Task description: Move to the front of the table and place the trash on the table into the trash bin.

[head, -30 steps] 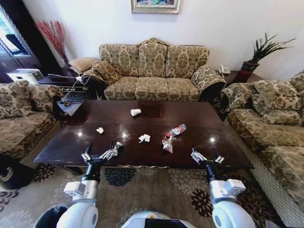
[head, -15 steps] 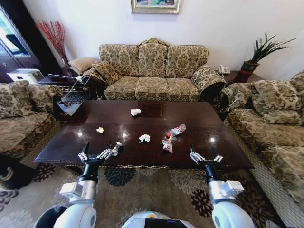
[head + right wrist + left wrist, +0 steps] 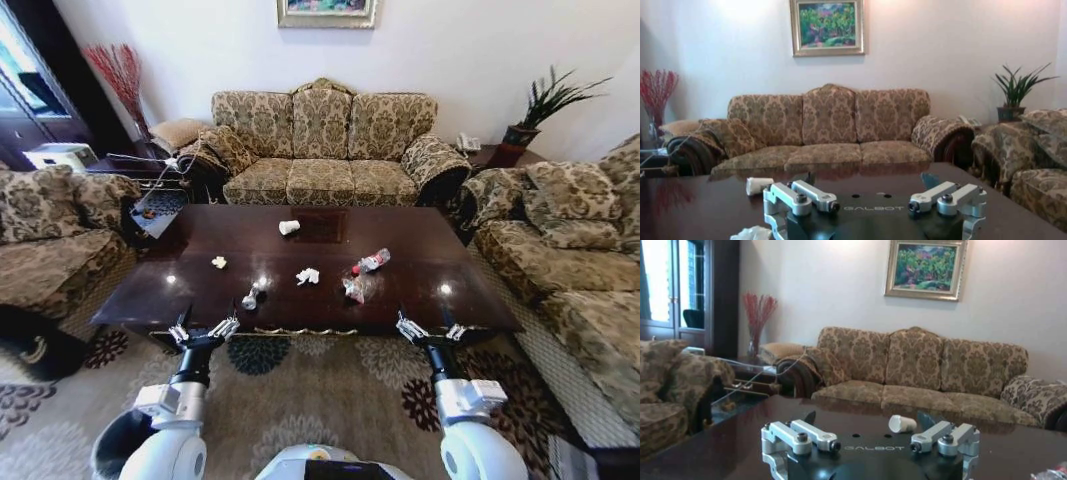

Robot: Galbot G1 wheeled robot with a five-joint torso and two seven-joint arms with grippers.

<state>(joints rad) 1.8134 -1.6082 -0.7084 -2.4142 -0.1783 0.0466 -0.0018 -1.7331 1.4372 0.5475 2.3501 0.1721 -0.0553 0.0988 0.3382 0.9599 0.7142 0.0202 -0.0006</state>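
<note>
I hold my left pincer (image 3: 204, 332) and right pincer (image 3: 431, 329) wide open and empty at the near edge of the glossy dark brown tabletop (image 3: 410, 235), ready for the scattered trash: white paper cup (image 3: 288, 227), crumpled paper wad (image 3: 307, 276), clear red-labelled bottle (image 3: 372, 262).

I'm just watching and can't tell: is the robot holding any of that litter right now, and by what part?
No, nothing is held. The left gripper and right gripper are both open and empty, at the near edge of the table.
</note>
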